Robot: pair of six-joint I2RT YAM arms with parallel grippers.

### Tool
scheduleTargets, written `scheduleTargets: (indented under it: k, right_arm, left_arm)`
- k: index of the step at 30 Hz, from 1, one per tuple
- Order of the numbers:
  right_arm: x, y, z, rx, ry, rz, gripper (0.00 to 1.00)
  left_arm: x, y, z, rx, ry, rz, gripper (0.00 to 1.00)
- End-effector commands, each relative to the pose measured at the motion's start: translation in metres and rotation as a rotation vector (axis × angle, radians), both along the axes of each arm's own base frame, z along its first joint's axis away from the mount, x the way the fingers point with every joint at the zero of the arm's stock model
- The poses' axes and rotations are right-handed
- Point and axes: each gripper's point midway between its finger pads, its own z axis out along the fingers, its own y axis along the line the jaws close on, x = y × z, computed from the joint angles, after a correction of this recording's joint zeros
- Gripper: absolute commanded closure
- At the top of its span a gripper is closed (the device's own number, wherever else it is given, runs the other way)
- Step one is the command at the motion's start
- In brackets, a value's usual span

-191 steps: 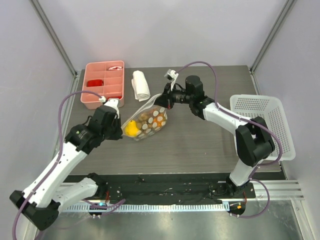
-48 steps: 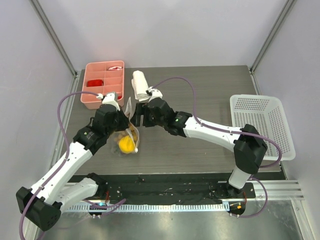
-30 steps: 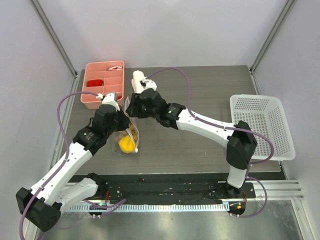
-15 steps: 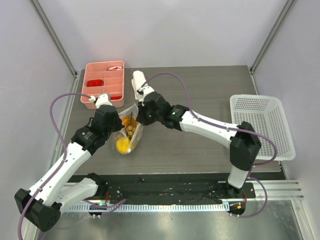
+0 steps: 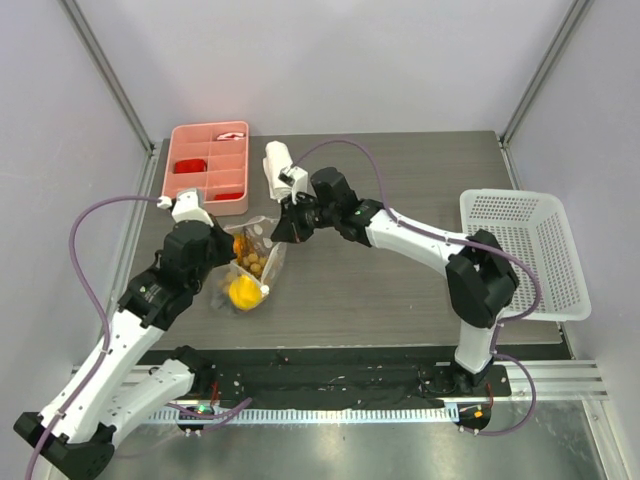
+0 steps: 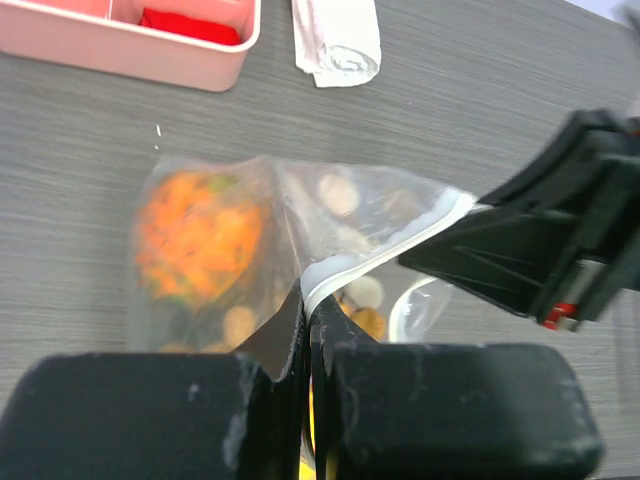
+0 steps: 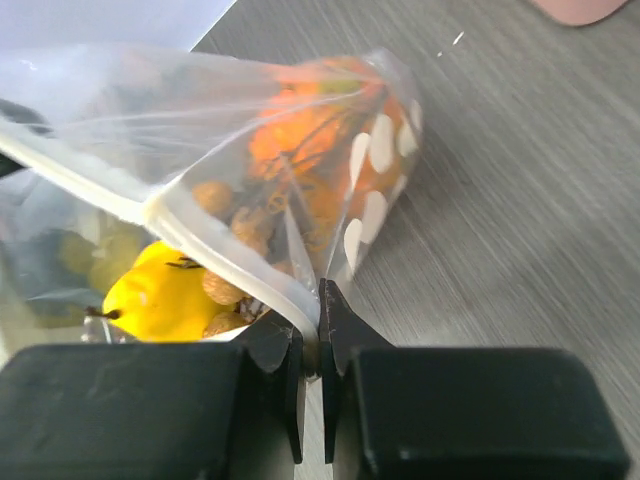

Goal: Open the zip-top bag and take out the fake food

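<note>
Two pinch grips on zip-top bag point(image 5: 258, 240), one per lip: left fingers point(image 6: 200, 410) clamped on one white strip point(image 6: 390, 245), right fingers point(image 7: 470, 410) on other, likely for spreading mouth. Bag slung between grips over desk point(image 5: 400, 290), fake food point(image 7: 160, 295) inside.

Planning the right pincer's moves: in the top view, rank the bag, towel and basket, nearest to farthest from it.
1. Bag, held by the right pincer.
2. Towel, just behind it.
3. Basket, far right.

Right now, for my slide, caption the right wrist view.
Right gripper pinching the zip-top bag, fake food visible inside.
</note>
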Motion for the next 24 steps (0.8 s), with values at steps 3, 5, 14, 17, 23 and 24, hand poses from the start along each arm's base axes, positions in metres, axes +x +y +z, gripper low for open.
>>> scheduleTargets:
  k: [3,5,14,17,23,24]
  right_arm:
    - [0.01,0.027,0.031,0.14,-0.001,0.041,0.87]
    - [0.023,0.027,0.022,0.1,0.008,-0.007,0.76]
    - [0.029,-0.035,0.006,-0.165,0.154,-0.363,0.37]
    - [0.015,-0.057,0.032,-0.231,0.065,-0.446,0.35]
    - [-0.037,-0.009,0.066,-0.063,0.089,-0.233,0.49]
    - [-0.037,-0.003,0.064,-0.059,0.109,-0.221,0.53]
  left_arm:
    - [0.01,0.003,0.041,0.01,-0.112,0.006,1.0]
    - [0.013,-0.002,0.028,0.014,-0.075,-0.009,1.0]
    - [0.028,-0.009,-0.025,0.015,-0.023,0.016,1.0]
    - [0.031,-0.017,-0.026,-0.025,-0.027,-0.005,1.0]
    - [0.028,-0.023,-0.023,-0.058,-0.034,-0.034,1.0]
    - [0.027,-0.024,-0.021,-0.06,-0.036,-0.037,1.0]
